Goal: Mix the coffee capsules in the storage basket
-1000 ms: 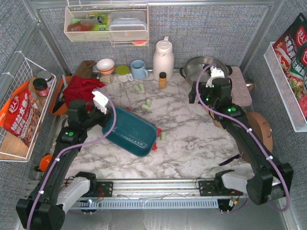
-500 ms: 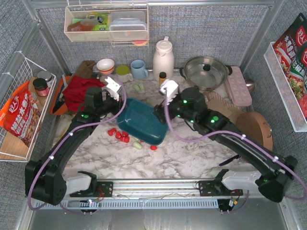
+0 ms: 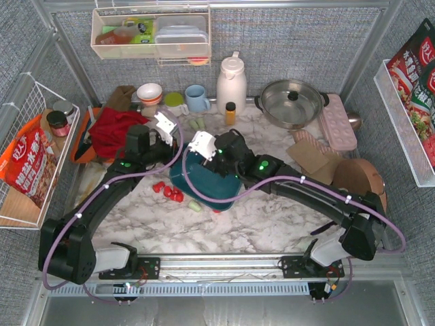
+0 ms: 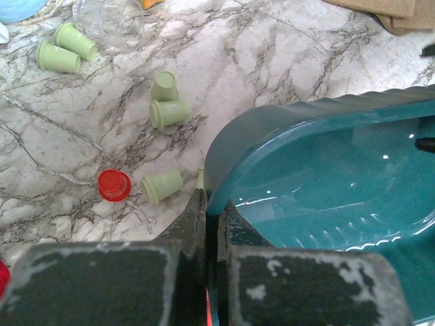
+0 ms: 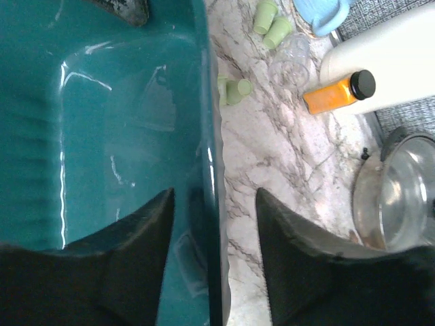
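Left fingers point(image 4: 194, 224) pinch the storage basket point(image 4: 272, 119) rim; right fingers point(image 5: 136, 258) straddle it.

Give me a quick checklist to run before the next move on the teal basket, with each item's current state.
1. Left gripper clamped on the storage basket rim: ok.
2. Right gripper closed on the opposite rim: not ok; its jaws straddle the rim with a gap.
3. Capsules inside the basket: not ok; the interior in view is bare, and the red capsules and green capsules lie on the marble tabletop.
4. Basket sitting flat: cannot tell.
5. Orange bottle clear of the right gripper: ok; it is well off to the side.
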Tool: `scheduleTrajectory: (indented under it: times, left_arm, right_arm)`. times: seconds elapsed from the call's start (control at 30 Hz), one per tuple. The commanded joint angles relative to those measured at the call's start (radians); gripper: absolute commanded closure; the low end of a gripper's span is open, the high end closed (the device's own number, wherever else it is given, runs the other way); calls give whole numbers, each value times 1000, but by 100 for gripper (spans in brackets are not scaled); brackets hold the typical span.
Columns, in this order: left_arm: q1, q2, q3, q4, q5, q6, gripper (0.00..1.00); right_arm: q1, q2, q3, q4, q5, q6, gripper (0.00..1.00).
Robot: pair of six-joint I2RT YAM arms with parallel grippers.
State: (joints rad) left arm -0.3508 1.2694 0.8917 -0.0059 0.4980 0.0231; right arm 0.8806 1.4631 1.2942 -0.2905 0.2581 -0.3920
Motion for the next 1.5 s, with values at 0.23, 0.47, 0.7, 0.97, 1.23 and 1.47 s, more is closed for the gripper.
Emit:
scheduleTrajectory:
  times: [0.23,0.47,0.7,0.97,1.23,1.47]
  left_arm:
    - [1,-24,-24,78,2,-38,100]
    - [3,-91,-62,151,-8,-67,2]
    - [22,-208,-95,196,-316,-143,1]
    - [75,-303,-183,300,-497,-260,1]
    - [95,-265,-154,245,-537,-276,1]
    - [98,-271,-160,246,-559,-267,1]
  right_arm:
    - [35,16,-19,-17,107,-27,100]
    - [12,-14,-89,52,195,59,100]
    - [-239,-154,-243,91,279,418,100]
    - [-579,-165,-380,109,35,679,100]
    - [-734,-12,-415,304,-219,725,100]
    - [-757,85,-423,420,-211,664,90]
